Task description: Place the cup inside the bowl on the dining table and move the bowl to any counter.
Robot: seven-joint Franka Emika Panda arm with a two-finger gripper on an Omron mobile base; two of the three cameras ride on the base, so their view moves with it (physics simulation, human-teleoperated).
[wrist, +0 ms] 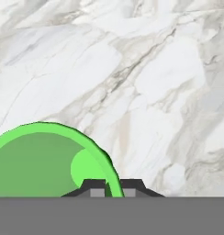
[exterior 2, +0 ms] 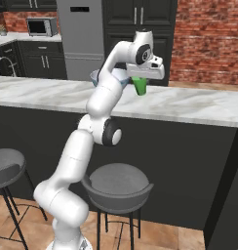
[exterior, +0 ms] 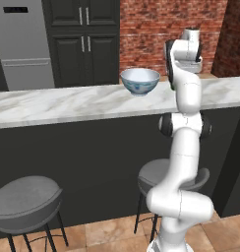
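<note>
Green cup (wrist: pixel 40 160) rim pinched between fingers (wrist: pixel 96 189).

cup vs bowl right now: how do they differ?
The cup is plain green and narrow; the bowl is wide, white with blue pattern. The cup hangs above the dining table, its rim between the shut jaws of the gripper; the bowl stands free. Both are upright and open-topped.

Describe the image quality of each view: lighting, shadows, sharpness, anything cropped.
Left base view: flat, even rendered light, bowl sharp, arm covers the gripper. Right base view: soft shading, cup hangs under the gripper, no glare. Hand view: cup rim cropped by the left edge, dining table veining crisp, no blur.
</note>
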